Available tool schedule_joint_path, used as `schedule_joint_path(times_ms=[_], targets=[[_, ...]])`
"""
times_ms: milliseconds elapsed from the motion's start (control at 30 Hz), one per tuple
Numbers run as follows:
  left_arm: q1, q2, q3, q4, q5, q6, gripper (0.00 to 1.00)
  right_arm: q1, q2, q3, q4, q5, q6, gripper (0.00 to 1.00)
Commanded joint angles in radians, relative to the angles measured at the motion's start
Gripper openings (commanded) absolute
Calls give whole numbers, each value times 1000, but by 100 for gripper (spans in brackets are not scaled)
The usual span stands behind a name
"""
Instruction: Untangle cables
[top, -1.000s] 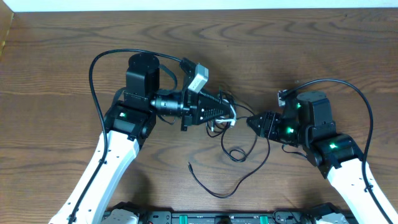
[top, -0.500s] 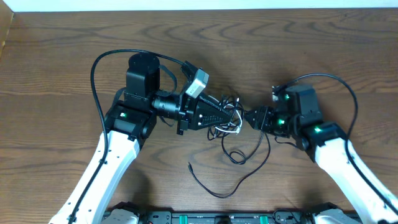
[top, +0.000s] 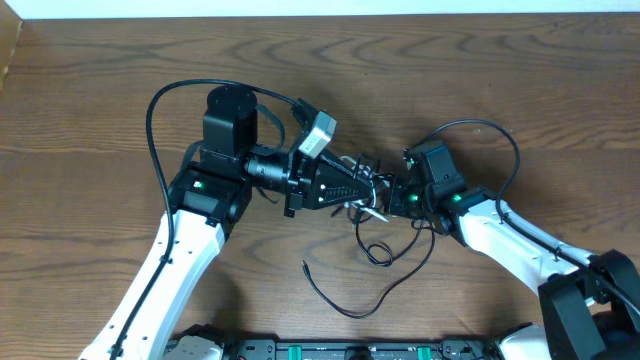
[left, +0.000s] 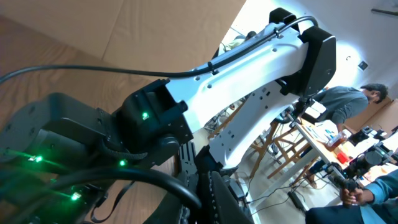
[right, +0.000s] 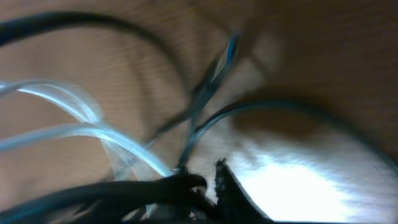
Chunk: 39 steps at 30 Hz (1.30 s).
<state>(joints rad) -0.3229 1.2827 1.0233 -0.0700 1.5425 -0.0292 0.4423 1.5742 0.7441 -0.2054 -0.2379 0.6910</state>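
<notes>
Your left gripper (top: 368, 188) clamps the knot of thin black and white cables (top: 367, 207). Right gripper (top: 393, 196) touches the knot, jaws closed, can't tell if gripping. Slack glossy loops curl below the knot.

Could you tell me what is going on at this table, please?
Two robot arms are working on a knot of thin cables in the middle of the wooden table. The left gripper is shut on the bundle, and the right gripper is shut right beside it, apparently pinching a strand. One black cable trails loose toward the front; the knot is not yet undone.
</notes>
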Motion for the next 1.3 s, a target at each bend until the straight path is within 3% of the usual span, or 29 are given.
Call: schedule_joint_path(times_ms=[0, 300, 533, 767, 1133, 1233, 1267], targets=[[-4, -17, 18, 4, 28, 2, 8, -9, -3, 2, -13, 237, 11, 1], [-4, -14, 14, -36, -26, 3, 8, -113, -247, 69, -144, 254, -74, 1], [-4, -14, 14, -320, -375, 90, 8, -157, -557, 86, -207, 255, -180, 1], [-4, -14, 14, -557, -835, 104, 8, -197, -801, 86, -224, 294, -226, 1], [-4, -14, 14, -664, -1331, 92, 8, -217, -894, 86, -267, 311, -237, 1], [-4, -14, 14, -663, -1466, 20, 8, -217, -893, 86, -281, 310, -236, 1], [-4, -14, 14, -663, -1503, -28, 17, -216, -894, 86, -297, 310, -236, 1]])
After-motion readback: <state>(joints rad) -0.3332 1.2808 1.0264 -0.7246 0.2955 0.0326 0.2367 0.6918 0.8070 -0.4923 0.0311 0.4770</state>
